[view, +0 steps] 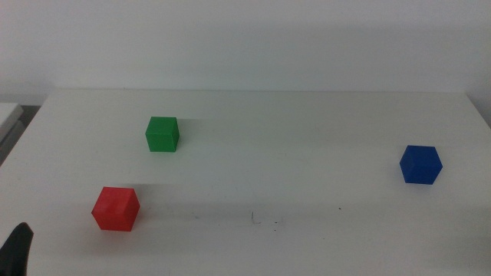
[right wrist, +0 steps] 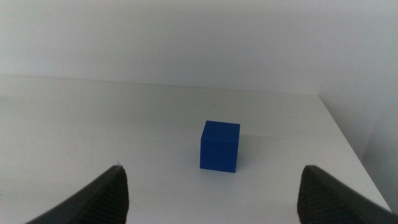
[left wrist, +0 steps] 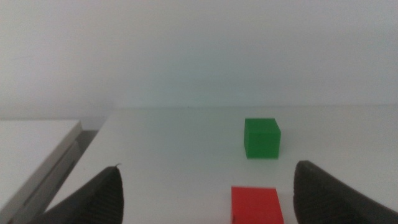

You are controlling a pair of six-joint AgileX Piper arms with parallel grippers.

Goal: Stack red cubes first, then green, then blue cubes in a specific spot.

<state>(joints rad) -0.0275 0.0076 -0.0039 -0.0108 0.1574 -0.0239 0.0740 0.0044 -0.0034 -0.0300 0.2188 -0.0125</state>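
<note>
Both grippers are held apart — left gripper [left wrist: 205, 196] in front of red cube [view: 116, 208], at 7 o'clock; green [view: 163, 134] at 10, blue [view: 420, 165] at 3.

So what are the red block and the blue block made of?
Red cube: probably plastic, with flat matte faces and no shine. Blue cube: looks the same, matte with crisp edges. Painted wood can't be ruled out.

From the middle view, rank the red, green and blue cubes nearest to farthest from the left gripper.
From the left gripper, at the bottom-left corner:
1. red cube, just right of it, front left.
2. green cube, farther back, left side.
3. blue cube, far right.
</note>
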